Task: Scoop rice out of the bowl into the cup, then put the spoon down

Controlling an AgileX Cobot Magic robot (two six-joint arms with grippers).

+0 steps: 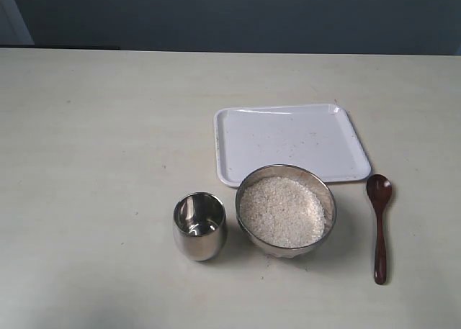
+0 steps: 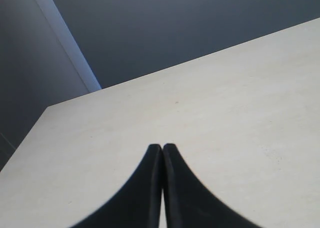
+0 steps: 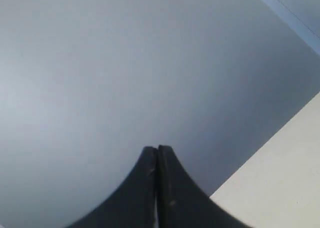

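Note:
In the exterior view a shiny steel bowl (image 1: 330,199) stands near the table's front, filled with white rice (image 1: 281,210). To its left stands the small steel cup (image 1: 199,226), upright, with no rice visible in it. The dark wooden spoon (image 1: 379,225) lies on the table right of the bowl, its round end pointing away. Neither arm shows in this view. My left gripper (image 2: 162,146) is shut with nothing in it, above bare table. My right gripper (image 3: 157,148) is also shut and empty, facing a grey wall beside a table edge.
A white rectangular tray (image 1: 291,140) lies flat just behind the bowl, with a few specks on it. The cream table (image 1: 94,142) stretches wide to the left and back. A dark wall rises behind the far edge.

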